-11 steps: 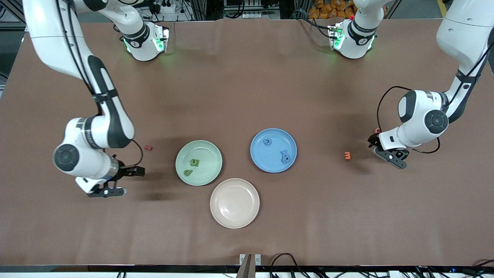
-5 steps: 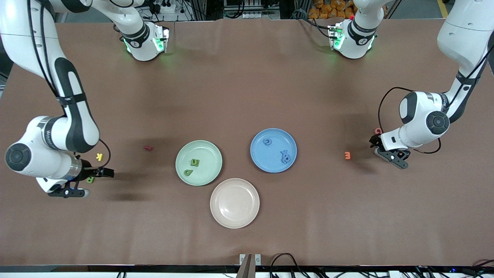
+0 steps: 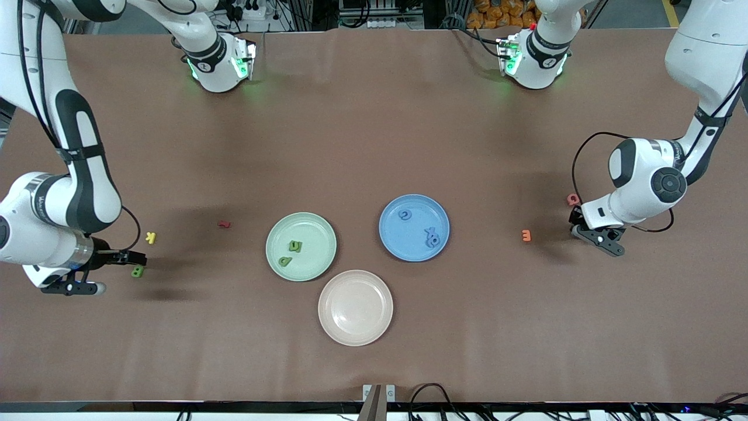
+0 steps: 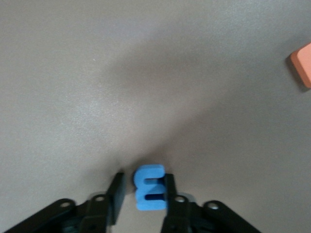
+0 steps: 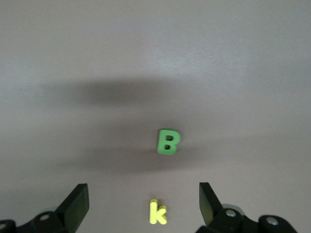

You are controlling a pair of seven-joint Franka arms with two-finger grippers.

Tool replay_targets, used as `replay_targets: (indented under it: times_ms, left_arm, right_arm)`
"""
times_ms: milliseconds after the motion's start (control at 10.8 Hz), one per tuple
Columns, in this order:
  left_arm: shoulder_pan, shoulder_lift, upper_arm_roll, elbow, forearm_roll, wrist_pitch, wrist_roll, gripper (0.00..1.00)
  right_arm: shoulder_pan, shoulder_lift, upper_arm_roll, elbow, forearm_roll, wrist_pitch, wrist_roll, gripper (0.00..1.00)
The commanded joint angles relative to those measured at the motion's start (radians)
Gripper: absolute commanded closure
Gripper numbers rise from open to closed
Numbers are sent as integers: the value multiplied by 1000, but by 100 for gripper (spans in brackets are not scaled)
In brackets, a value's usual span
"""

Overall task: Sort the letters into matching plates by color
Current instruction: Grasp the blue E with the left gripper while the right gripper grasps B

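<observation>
Blue letter E (image 4: 149, 187) sits between the left fingers (image 4: 116, 191); right fingers (image 5: 77, 203) wide over open table (image 3: 374, 146).

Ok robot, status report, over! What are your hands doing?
Left gripper closed round blue letter E. Right gripper open over green B, yellow k beside it. Nothing in the way.

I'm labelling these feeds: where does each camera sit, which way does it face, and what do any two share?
Front view: high across the table, facing both arms and the green plate, blue plate and beige-pink plate.
Left wrist view: on the left wrist, looking down at the left pincer around a blue E.
Right wrist view: on the right wrist, looking down past the open right pincer at a green B and yellow k.
Shared: B and k also show in front.
</observation>
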Motion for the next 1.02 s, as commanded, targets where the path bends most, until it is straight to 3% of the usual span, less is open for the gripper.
replay_targets:
  times_ms: [0,370,924]
  left_arm:
    - [-2,-16,0,-24,-20,7,-26,100]
    - [-5,-16,-6,-10,-20,5,-35,100]
    - [-86,-11,-17,51,-20,-26,-211,100]
  right_arm:
    - [-45,45,18,40,-22,27,-12,0]
    - [-67,62,20,37,-10,104,-10,0]
    - [-65,122,24,33,-3,193,0,0]
